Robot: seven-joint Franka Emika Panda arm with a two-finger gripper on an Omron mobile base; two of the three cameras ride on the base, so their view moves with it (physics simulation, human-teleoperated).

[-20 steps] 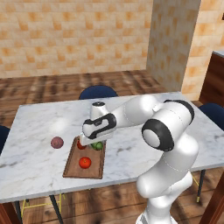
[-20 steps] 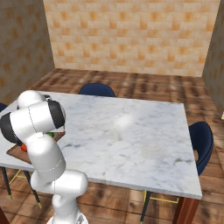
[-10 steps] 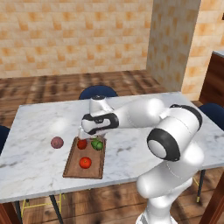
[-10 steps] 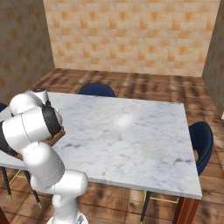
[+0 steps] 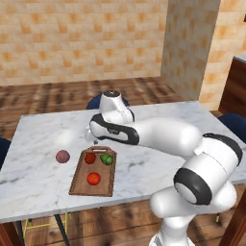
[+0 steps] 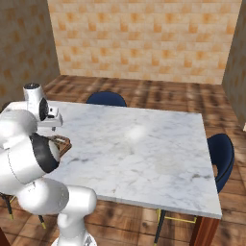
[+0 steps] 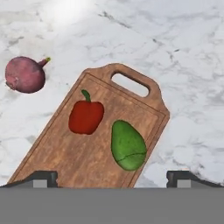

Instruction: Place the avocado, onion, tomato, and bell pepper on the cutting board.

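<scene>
The brown cutting board (image 5: 82,181) lies on the marble table, handle end away from the robot. On it rest the green avocado (image 5: 106,159), the red bell pepper (image 5: 90,157) and, nearer the robot, the red tomato (image 5: 93,178). The purplish onion (image 5: 62,156) sits on the marble just left of the board. My gripper (image 5: 95,142) hovers above the board's handle end, open and holding nothing. In the hand view, the cutting board (image 7: 65,162) carries the bell pepper (image 7: 86,116) and avocado (image 7: 127,145), the onion (image 7: 25,74) lies off to the upper left, and the fingertips (image 7: 42,178) stand wide apart.
The marble table (image 5: 43,139) stretches wide to the right (image 6: 144,149). Blue chairs stand at the far side (image 6: 106,99) and at the right end (image 6: 220,153). A brown cabinet (image 5: 235,91) is at the far right. A board corner (image 6: 64,142) peeks from behind my arm.
My gripper has lifted up and away from the avocado, which stays on the board beside the bell pepper. The jaws have spread a little wider.
</scene>
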